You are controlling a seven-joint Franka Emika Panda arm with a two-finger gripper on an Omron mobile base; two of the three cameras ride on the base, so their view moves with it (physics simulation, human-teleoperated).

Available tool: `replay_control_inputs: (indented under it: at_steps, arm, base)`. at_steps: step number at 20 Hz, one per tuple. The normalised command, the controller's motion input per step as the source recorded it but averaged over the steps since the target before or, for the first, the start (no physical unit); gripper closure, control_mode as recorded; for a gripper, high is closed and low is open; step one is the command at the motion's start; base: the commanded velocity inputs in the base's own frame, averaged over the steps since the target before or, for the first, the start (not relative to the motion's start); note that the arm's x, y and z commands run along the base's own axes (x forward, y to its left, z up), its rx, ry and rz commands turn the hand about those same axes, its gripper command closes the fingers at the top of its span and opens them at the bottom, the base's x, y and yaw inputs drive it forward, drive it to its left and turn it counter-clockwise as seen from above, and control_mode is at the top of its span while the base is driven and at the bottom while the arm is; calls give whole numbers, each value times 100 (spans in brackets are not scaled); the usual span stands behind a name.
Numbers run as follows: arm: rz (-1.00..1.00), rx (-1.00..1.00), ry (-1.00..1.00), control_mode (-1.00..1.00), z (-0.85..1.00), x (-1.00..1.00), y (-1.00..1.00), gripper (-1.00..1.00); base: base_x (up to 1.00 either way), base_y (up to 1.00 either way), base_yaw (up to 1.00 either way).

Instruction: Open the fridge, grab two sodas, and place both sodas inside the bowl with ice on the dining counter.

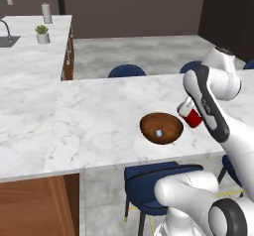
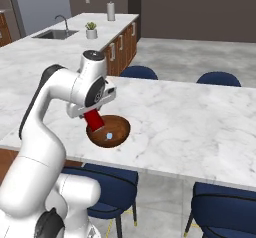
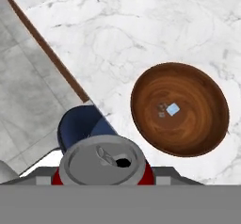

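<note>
My fingers [image 2: 93,118] grip one red silver-topped soda can [image 2: 93,120], tilted beside the round brown wooden bowl [image 2: 116,128] on white marble bench [image 2: 190,127].

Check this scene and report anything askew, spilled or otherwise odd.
Nothing is spilled or damaged. The soda can hangs tilted in the tool beside the bowl, not yet over it. The bowl sits upright on the dining counter and holds one ice cube, no can.
</note>
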Motion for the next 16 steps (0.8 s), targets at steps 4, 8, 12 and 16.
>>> replay_control_inputs:
  at_steps: [4, 8, 12, 16]
  arm:
    - [6, -3, 3, -100, -23, 55, 0, 100]
    - [7, -2, 5, -100, -25, 58, 0, 100]
    - [8, -2, 5, -100, -27, 50, 0, 100]
    - [8, -1, 5, -100, -29, 45, 0, 100]
  base:
    - [0, 0, 0]
    - [0, 0, 0]
    - [0, 0, 0]
    - [0, 0, 0]
